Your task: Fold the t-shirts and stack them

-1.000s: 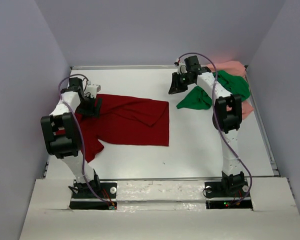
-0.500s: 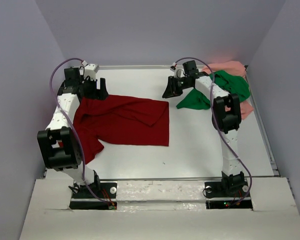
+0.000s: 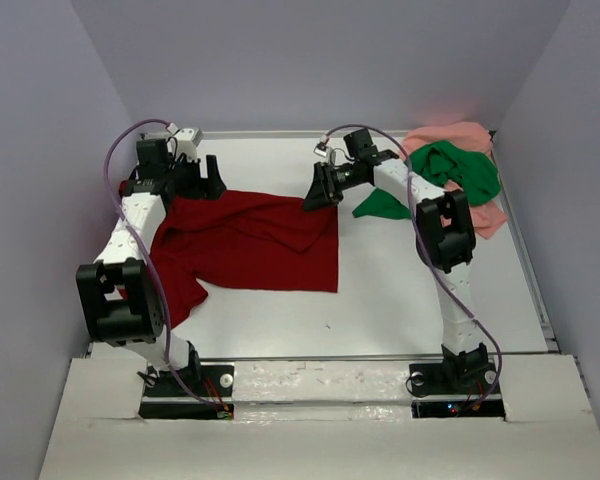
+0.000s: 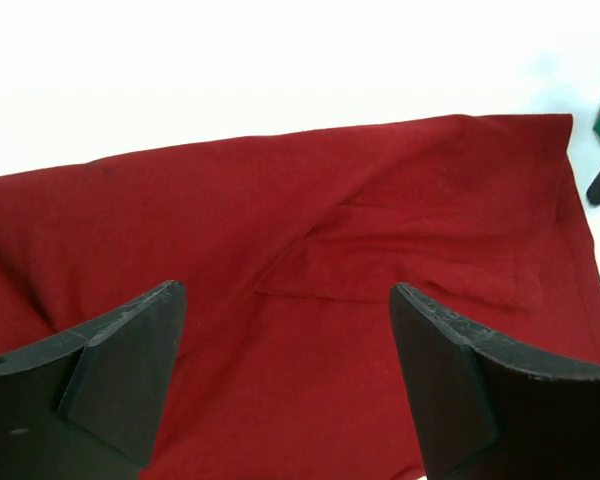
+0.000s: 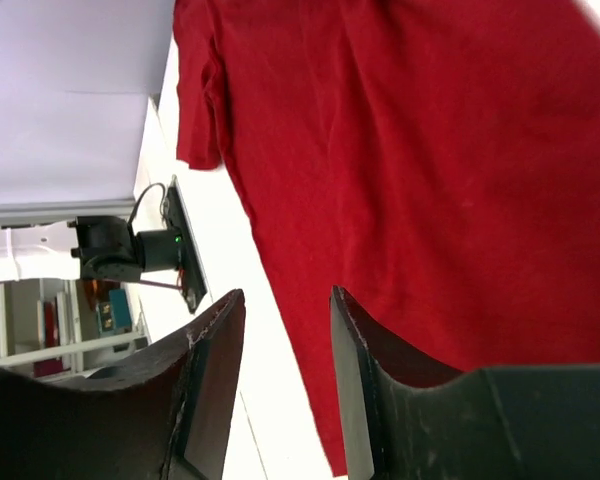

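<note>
1. The dark red t-shirt (image 3: 260, 240) lies spread flat on the left half of the white surface (image 3: 400, 300). One sleeve reaches toward the near left corner, and a loose fold creases its far right part.
2. The left tool (image 3: 202, 178) hovers at the shirt's far left edge. In the left wrist view its fingers (image 4: 120, 370) stand wide apart, with nothing between them and red cloth below.
3. The right tool (image 3: 313, 195) is at the shirt's far right corner. Its fingers (image 5: 205, 390) are a narrow gap apart and grip nothing; red cloth and bare surface show through the gap. It does not touch the cloth.
4. The bright green t-shirt (image 3: 460, 170) lies crumpled at the far right, on top of the pale salmon pink t-shirt (image 3: 450, 133), which shows behind it and to its right.
5. The green shirt's nearest tip lies near the red shirt's far right corner, not touching it.
</note>
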